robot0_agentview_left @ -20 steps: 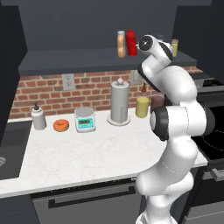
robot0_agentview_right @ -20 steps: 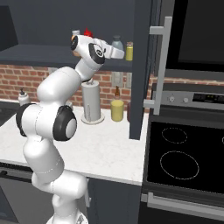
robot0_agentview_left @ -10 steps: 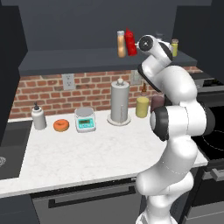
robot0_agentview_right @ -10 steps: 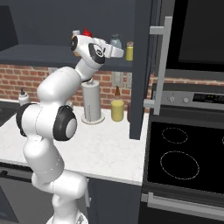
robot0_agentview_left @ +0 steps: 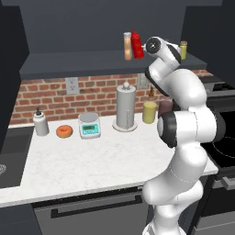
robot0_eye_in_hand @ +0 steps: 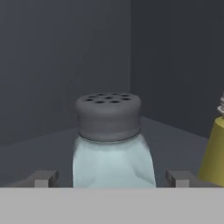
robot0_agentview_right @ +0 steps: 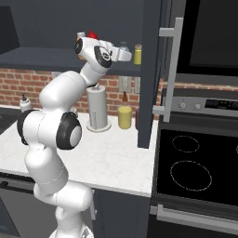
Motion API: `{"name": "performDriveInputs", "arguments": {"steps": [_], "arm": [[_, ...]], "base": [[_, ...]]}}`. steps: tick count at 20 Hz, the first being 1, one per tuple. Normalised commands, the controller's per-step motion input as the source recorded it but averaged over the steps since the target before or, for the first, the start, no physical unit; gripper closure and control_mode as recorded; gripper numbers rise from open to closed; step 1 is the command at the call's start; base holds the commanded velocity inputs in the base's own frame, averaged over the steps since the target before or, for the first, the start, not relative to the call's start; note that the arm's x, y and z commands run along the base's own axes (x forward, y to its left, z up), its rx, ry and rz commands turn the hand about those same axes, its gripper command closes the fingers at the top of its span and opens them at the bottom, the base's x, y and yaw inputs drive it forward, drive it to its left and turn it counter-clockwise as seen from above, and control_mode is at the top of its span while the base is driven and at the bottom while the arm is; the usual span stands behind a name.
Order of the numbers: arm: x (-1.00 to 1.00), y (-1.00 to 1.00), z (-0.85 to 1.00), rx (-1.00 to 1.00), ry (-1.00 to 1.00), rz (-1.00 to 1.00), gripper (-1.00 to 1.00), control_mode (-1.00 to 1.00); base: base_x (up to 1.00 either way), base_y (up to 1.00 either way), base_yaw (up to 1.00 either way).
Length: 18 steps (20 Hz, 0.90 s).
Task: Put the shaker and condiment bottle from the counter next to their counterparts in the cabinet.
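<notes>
The shaker (robot0_eye_in_hand: 111, 148), a squat blue-grey jar with a dark perforated cap, stands upright on the cabinet shelf (robot0_agentview_left: 92, 62). My gripper (robot0_eye_in_hand: 111, 178) is open around it, with a gap between each fingertip and the glass. From the right base view the shaker (robot0_agentview_right: 123, 45) peeks up behind the hand. A yellow-green shaker (robot0_eye_in_hand: 214, 153) stands close by on its right, also seen from the left base (robot0_agentview_left: 183, 49). Further left on the shelf the orange condiment bottle (robot0_agentview_left: 127, 46) stands next to the red squeeze bottle (robot0_agentview_left: 137, 44).
On the counter (robot0_agentview_left: 92, 160) stand a paper-towel holder (robot0_agentview_left: 125, 106), a yellow canister (robot0_agentview_left: 149, 112), a small scale (robot0_agentview_left: 89, 125), an orange ring (robot0_agentview_left: 64, 131) and a pale bottle (robot0_agentview_left: 40, 123). The open cabinet door (robot0_agentview_right: 151, 69) hangs right of the hand; a stovetop (robot0_agentview_right: 195, 162) lies beyond.
The jaws have spread apart and let go of the shaker, which now stands free on the shelf. The arm has barely moved.
</notes>
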Motion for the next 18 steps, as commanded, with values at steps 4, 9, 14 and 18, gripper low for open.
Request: {"name": "performDriveInputs", "arguments": {"steps": [4,9,14,18], "arm": [[-0.10,-0.15,0.00,0.00,0.00,0.00,-1.00,-1.00],[-0.55,-0.03,0.00,0.00,0.00,0.00,-1.00,-1.00],[-0.80,0.00,0.00,0.00,-0.02,0.00,-1.00,-1.00],[-0.97,0.00,0.00,0.00,-0.04,0.00,-1.00,-1.00]], "base": [[0.00,0.00,0.00],[0.00,0.00,0.00],[0.00,0.00,0.00],[0.00,0.00,0.00]]}}
